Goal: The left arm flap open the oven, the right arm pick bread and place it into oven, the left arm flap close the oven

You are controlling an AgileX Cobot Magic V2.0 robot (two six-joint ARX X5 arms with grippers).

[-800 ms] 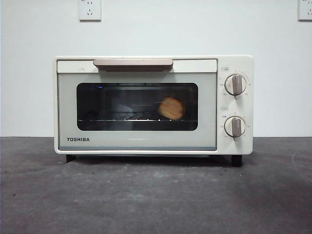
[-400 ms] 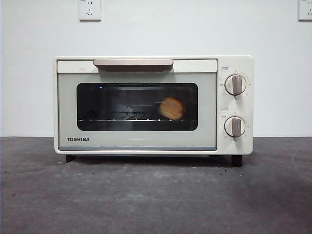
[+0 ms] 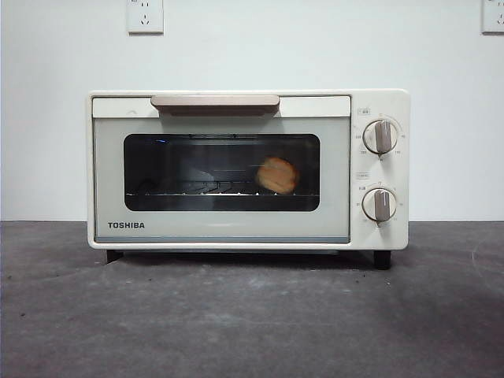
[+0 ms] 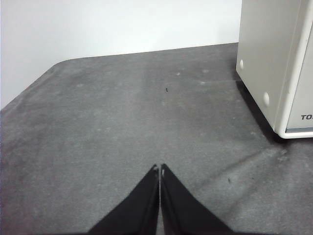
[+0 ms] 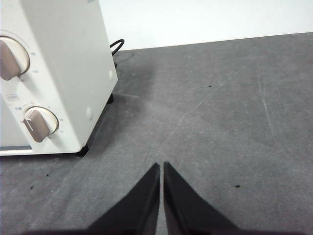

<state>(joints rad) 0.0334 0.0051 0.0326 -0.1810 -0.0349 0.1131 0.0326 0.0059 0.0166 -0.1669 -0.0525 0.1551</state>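
Closed oven [image 3: 248,169] blocks mid-table [image 3: 236,315]; both flanks lie open.

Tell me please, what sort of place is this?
Probably a lab or test bench, not a real kitchen: the oven stands alone on a dark grey table against a bare white wall with power sockets.

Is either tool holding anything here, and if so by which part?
Nothing is held. The left tool and right tool are both shut and empty over the table. The bread sits inside the closed oven.
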